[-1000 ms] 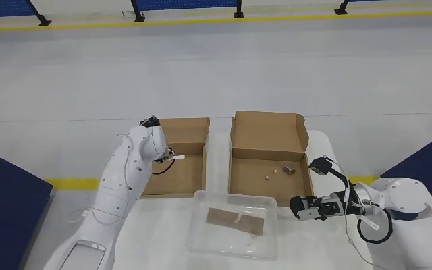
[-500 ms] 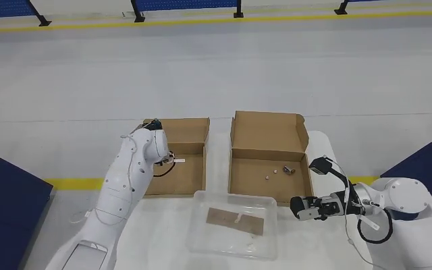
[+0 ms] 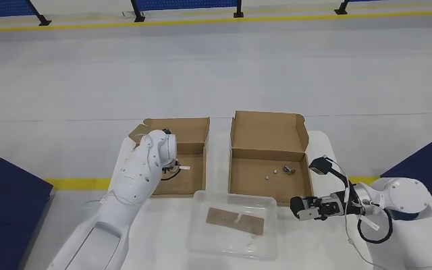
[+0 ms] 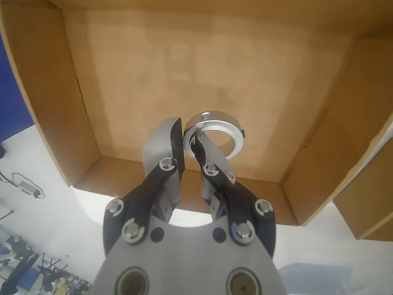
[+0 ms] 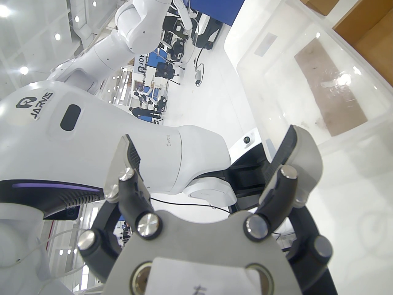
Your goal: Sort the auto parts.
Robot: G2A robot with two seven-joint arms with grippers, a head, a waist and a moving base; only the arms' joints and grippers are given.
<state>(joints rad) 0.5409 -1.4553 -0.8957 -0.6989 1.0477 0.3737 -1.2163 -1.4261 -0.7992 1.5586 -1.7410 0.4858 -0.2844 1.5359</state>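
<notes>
Looking down, you have the white table [image 3: 177,217] carrying two open cardboard boxes side by side, with a clear bin [image 3: 233,198] just in front of them. A brown sheet [image 3: 233,221] lies flat on the bin's floor. The right gripper [image 5: 210,137] hangs beside the bin's right end with its fingers spread wide and nothing between them. A white label [image 5: 199,277] with dark print sits at its base. Your left gripper [image 4: 186,136] is clenched on a metal ring [image 4: 215,118], one finger outside the rim and one through the hole. It holds the ring over the left box [image 4: 196,62]. Three small parts [image 3: 287,169] lie on the floor of the right box [image 3: 263,138].
</notes>
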